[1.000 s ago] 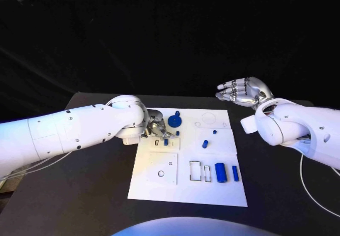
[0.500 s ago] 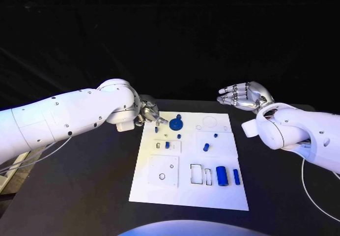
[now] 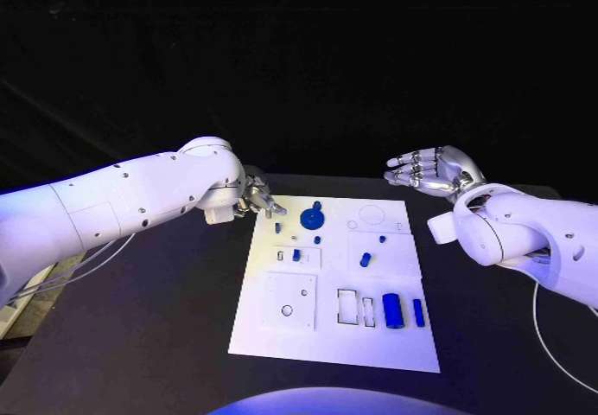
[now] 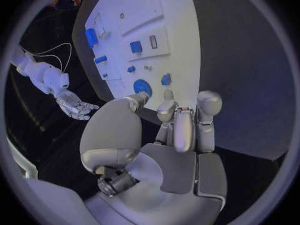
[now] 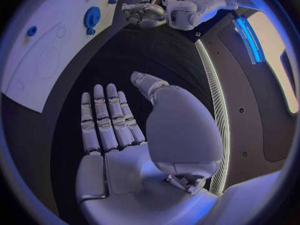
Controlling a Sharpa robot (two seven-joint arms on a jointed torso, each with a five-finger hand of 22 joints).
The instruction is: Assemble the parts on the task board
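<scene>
The scene is dim, with a black background around it. A cool bluish light falls from above and makes the white board (image 3: 336,285) the brightest area; it looks almost overexposed near the middle. The silver right robot hand (image 3: 430,169) carries small glints. The bench (image 3: 149,346) stays dark. In both wrist views the fisheye lens bends straight edges, and the rim is dark and soft.

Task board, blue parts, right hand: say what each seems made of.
Task board: looks like matte white plastic or painted sheet, flat with cut-out slots; which one is unclear.
Blue parts, such as the round disc: probably moulded or printed plastic, an even blue with little shine.
Right hand: silver, glossy highlights suggest polished metal or metal-look plastic.
</scene>
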